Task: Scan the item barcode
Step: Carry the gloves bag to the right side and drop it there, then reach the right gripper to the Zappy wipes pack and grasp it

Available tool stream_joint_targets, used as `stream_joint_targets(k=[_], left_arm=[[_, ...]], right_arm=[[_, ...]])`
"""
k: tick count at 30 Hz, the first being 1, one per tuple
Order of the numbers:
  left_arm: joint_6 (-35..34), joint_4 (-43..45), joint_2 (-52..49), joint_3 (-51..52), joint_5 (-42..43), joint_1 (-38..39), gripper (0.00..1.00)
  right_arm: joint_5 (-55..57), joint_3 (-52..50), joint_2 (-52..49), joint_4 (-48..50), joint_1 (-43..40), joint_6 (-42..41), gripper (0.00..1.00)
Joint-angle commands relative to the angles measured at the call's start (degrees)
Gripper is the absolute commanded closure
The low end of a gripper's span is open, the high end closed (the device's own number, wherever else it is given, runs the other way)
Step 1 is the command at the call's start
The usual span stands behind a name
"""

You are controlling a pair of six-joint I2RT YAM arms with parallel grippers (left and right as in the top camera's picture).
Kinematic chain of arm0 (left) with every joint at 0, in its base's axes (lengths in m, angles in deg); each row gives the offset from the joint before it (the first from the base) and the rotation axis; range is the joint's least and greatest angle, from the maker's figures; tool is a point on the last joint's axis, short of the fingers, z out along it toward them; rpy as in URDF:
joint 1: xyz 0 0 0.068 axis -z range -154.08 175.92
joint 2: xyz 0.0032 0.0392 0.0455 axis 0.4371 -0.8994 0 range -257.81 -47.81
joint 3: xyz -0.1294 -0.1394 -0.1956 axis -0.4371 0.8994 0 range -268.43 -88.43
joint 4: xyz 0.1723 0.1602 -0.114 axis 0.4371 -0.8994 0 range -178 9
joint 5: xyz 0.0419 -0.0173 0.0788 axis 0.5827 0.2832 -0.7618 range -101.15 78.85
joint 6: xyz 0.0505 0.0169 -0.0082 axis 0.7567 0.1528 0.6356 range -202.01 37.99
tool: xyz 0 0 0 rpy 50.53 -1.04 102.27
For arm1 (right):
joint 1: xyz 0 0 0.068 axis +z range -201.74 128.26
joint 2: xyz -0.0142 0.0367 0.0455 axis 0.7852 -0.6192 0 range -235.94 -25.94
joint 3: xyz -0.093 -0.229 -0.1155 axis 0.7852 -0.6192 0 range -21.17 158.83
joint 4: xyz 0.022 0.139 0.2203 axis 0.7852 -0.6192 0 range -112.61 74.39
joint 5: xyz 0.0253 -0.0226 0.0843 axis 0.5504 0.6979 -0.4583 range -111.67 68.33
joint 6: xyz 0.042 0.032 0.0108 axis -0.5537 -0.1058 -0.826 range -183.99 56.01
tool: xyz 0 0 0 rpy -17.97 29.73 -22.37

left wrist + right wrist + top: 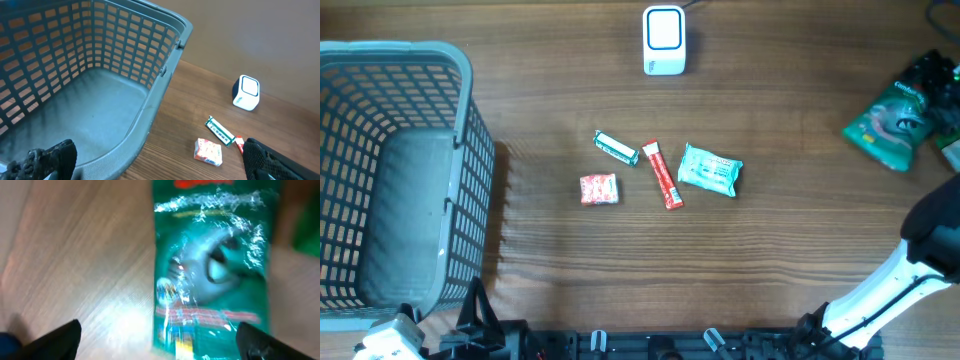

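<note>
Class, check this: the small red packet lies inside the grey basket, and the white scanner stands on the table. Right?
No. The overhead view shows the basket empty; the small red packet lies on the table. The white scanner is as stated.

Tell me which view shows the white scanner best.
Overhead: the white scanner appears whole and sharp, its window facing the camera. Left wrist shows it smaller, from an angle. Right wrist does not show it.
</note>
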Motion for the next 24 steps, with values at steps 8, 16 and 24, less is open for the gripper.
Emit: stream_joint_targets(k=[8, 16, 24], left_arm=[[-0.1, 0.0, 0.5, 0.0, 0.3, 0.3, 0.00], [-0.1, 0.0, 0.5, 0.0, 0.3, 0.3, 0.00], [-0.1, 0.0, 0.5, 0.0, 0.3, 0.3, 0.00]], right_arm=[[-8.6, 3.5, 16.1, -24.7, 13.7, -6.1, 0.00], [2.5, -4.3, 15.4, -18.4, 43.1, -13.6, 0.00], [27.1, -6.6, 8.3, -17.3, 62.7, -44.9, 0.28]])
